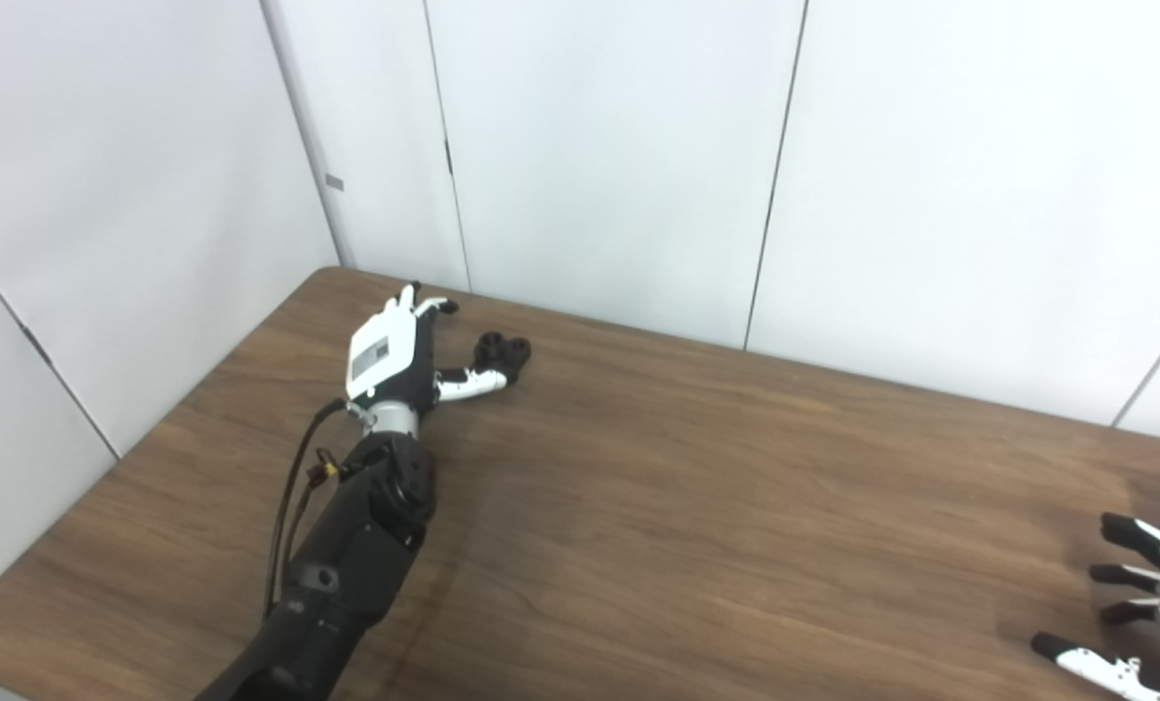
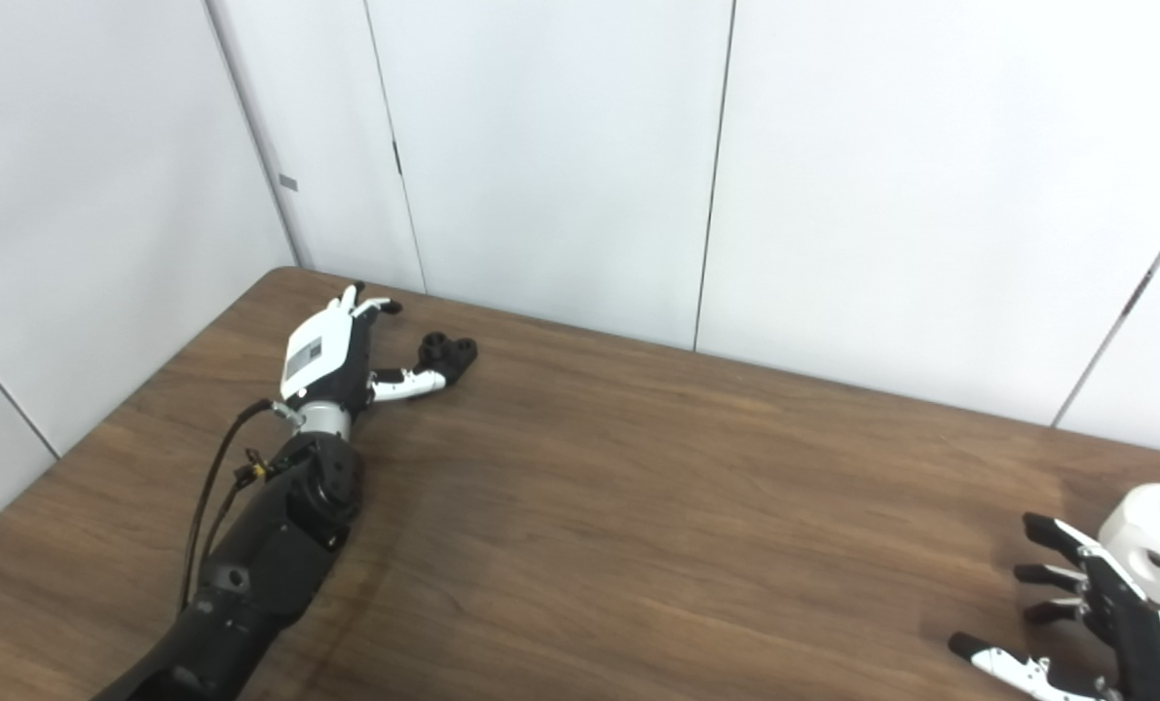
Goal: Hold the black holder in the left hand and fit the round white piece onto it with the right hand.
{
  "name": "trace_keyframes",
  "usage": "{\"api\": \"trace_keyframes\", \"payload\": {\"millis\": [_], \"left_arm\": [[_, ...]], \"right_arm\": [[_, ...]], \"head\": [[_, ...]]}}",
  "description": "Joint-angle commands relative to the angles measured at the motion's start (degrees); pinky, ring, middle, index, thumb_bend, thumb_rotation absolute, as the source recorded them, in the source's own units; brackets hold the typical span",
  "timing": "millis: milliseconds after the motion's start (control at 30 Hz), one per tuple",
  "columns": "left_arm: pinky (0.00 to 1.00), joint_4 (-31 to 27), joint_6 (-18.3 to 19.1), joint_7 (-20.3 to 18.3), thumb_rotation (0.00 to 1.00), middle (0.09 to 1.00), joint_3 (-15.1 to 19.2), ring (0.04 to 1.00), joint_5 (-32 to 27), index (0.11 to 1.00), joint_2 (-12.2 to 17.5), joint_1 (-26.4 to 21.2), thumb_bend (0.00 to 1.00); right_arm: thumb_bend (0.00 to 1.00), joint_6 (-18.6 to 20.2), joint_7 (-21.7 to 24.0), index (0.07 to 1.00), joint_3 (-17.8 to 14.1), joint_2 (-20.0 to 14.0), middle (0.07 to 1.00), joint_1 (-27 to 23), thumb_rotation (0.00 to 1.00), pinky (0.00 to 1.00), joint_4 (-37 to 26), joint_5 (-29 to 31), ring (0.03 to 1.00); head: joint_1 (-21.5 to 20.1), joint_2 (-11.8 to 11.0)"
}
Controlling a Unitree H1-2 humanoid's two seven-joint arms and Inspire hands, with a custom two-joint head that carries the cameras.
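Far across the brown tabletop (image 2: 638, 506), near its back left corner: black holder (image 2: 448, 352) lying flat, left hand (image 2: 331, 352) just beside it, fingers (image 2: 370, 306) spread, thumb tip touching it, nothing gripped. At right edge: round white piece (image 2: 1156, 545) resting on tabletop, right hand (image 2: 1105, 613) beside it, fingers splayed, empty.
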Motion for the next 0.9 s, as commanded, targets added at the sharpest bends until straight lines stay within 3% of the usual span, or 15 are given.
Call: {"api": "trace_keyframes", "payload": {"millis": [0,100,233,500,767,867], "left_arm": [[1.0,-0.1,0.5,0.6,0.38,1.0,-0.4,1.0,0.6,0.798,1.8,-2.5,1.0],[1.0,1.2,1.4,1.1,0.36,1.0,-1.3,1.0,1.2,0.795,1.7,-2.8,1.0],[1.0,4.6,2.5,3.0,0.36,1.0,-5.1,1.0,5.3,0.788,2.9,-3.1,1.0],[1.0,9.2,3.0,5.6,0.34,1.0,-7.3,1.0,5.3,0.793,2.6,-3.4,1.0],[1.0,12.4,0.1,7.4,0.33,1.0,-7.6,1.0,2.9,0.797,1.9,-3.7,0.99],[1.0,12.8,-3.0,7.8,0.3,1.0,-5.6,1.0,-1.1,0.765,0.6,-3.8,0.96]], "right_arm": [[0.79,1.3,0.1,0.793,-1.1,-1.4,0.815,-0.1,0.08,0.53,-1.5,0.2,0.685],[0.8,1.2,0.0,0.79,-1.2,-1.5,0.812,0.1,0.1,0.53,-1.7,0.2,0.682],[0.8,1.9,0.1,0.787,-1.3,-1.6,0.806,0.6,0.1,0.52,-2.8,-0.1,0.678],[0.79,2.0,0.4,0.788,-1.7,-2.0,0.803,1.4,0.1,0.53,-3.3,0.0,0.676],[0.77,2.8,1.3,0.797,-1.9,-2.0,0.812,2.2,0.09,0.55,-4.1,0.4,0.69],[0.76,3.4,1.7,0.8,-2.0,-2.0,0.82,2.5,0.09,0.55,-4.7,0.7,0.698]], "head": [[-0.1,0.1],[-0.2,0.2],[-0.3,0.5],[-0.3,0.9],[-0.3,1.3],[-0.4,1.5]]}}
